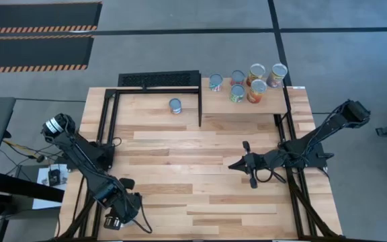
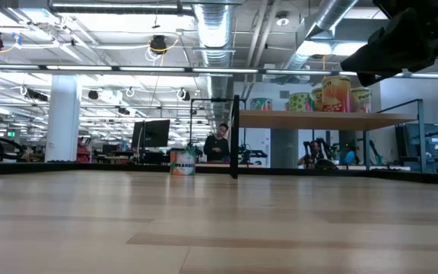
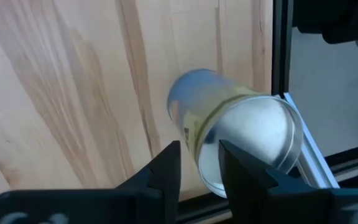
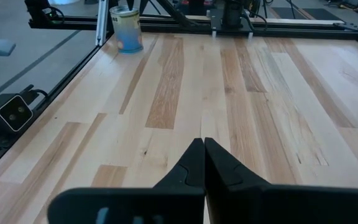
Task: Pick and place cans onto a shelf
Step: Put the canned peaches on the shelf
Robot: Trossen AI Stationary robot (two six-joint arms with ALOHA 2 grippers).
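Can (image 3: 241,146) stands upright at table's near-left edge (image 3: 303,155) — left gripper (image 3: 199,163) unclenched beside it; right gripper (image 4: 202,160) clenched, empty.

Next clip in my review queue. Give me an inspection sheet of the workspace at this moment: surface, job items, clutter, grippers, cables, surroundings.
Surface: light wood table, mostly bare.
Job's things: six cans on the raised shelf; one can on the table under the frame; one can at the left gripper, standing upright near the table's edge rail.
Clutter: nothing seen.
Grippers: left gripper open, fingers just short of that can; right gripper shut, empty, above mid-table.
Cables: loose wires beside the table's left edge.
Surroundings: striped floor mats; a person at desks behind.
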